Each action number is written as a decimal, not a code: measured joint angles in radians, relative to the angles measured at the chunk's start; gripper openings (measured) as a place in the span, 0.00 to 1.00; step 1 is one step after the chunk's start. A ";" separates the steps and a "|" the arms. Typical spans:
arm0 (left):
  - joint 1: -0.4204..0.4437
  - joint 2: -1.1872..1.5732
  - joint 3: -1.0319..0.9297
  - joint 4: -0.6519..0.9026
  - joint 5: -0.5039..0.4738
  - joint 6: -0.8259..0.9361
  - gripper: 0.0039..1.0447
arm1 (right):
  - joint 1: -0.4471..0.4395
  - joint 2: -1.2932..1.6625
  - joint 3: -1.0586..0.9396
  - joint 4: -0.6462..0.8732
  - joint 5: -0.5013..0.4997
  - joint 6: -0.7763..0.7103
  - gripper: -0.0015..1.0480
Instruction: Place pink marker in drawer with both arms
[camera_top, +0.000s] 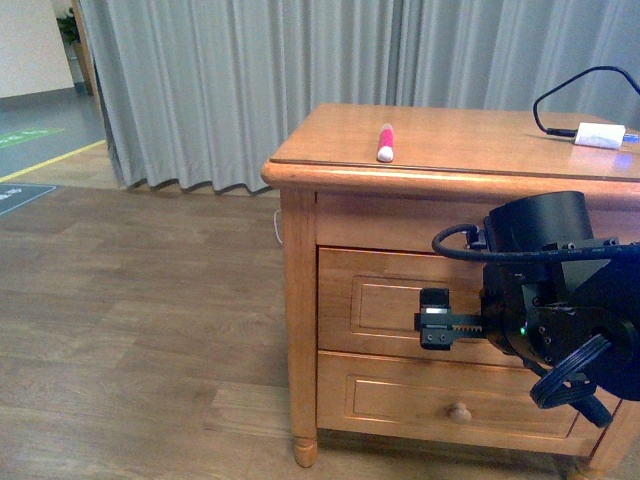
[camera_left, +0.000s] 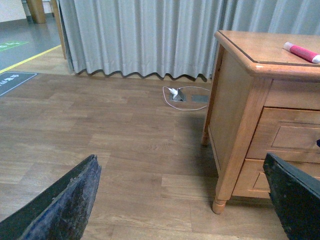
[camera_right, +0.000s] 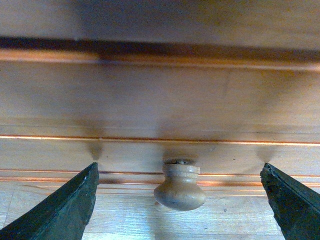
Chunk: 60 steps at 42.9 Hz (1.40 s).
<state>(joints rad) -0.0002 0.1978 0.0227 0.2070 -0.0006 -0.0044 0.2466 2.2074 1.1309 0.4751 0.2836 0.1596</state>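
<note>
- My right pincer (camera_right: 179, 167) is spread wide and holds nothing. Its two black fingers (camera_right: 65, 210) flank a round wooden knob (camera_right: 180, 187) and touch neither side of it.
- Straight ahead of that pincer, close up, is the front of the upper drawer (camera_top: 375, 300), which is shut in the cabinet (camera_top: 300, 300).
- Above that pincer, on the cabinet top, lies the pink marker (camera_top: 385, 142). It is near the front edge and well apart from my fingers.
- Farther along the top, on the far side from the marker, sits a white plug (camera_top: 600, 135) with a black cable (camera_top: 560, 95).
- Below the pincer is the lower drawer (camera_top: 400, 400), also shut.
- My left pincer (camera_left: 180, 160) is wide open too and empty. It hangs over the wooden floor (camera_left: 100, 125), well apart from the cabinet's corner leg.
- Beyond both pincers hangs a grey curtain (camera_top: 250, 90).
</note>
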 joint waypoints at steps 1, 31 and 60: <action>0.000 0.000 0.000 0.000 0.000 0.000 0.94 | 0.000 0.001 0.001 -0.001 0.000 0.000 0.88; 0.000 0.000 0.000 0.000 0.000 0.000 0.94 | -0.001 0.015 0.020 -0.051 0.006 -0.005 0.22; 0.000 0.000 0.000 0.000 0.000 0.000 0.94 | 0.123 -0.434 -0.465 -0.261 -0.063 0.111 0.22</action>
<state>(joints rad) -0.0002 0.1978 0.0227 0.2070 -0.0002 -0.0044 0.3695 1.7733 0.6662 0.2146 0.2207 0.2707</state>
